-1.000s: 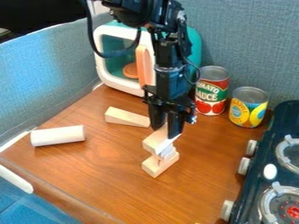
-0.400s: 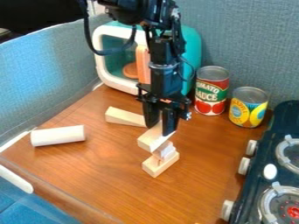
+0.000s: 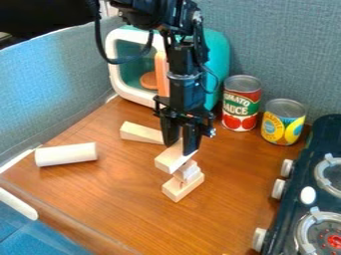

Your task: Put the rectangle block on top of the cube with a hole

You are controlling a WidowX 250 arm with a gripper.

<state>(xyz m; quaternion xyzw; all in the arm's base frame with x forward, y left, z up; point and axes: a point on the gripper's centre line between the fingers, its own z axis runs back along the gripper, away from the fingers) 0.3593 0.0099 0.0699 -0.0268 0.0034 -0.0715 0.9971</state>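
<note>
My gripper (image 3: pixel 180 144) hangs a little right of the view's middle, shut on the rectangle block (image 3: pixel 170 158), one finger on either side of its far end. The block's near end sticks out toward the lower left. Just below and to the right of it is a small pale cube (image 3: pixel 188 171), standing on another flat wooden block (image 3: pixel 181 188). The held block overlaps the cube's upper left in the view; whether they touch I cannot tell. The cube's hole is hard to make out.
A wooden wedge (image 3: pixel 140 133) and a white cylinder (image 3: pixel 66 154) lie to the left. Two cans, a red one (image 3: pixel 241 103) and a yellow one (image 3: pixel 282 122), stand behind right. A toy oven (image 3: pixel 125 77) is behind the arm, a stove (image 3: pixel 310 184) at the right edge.
The gripper has shifted slightly left in the view with the rectangle block, uncovering more of the small cube. The cube and the block under it have stayed in place.
</note>
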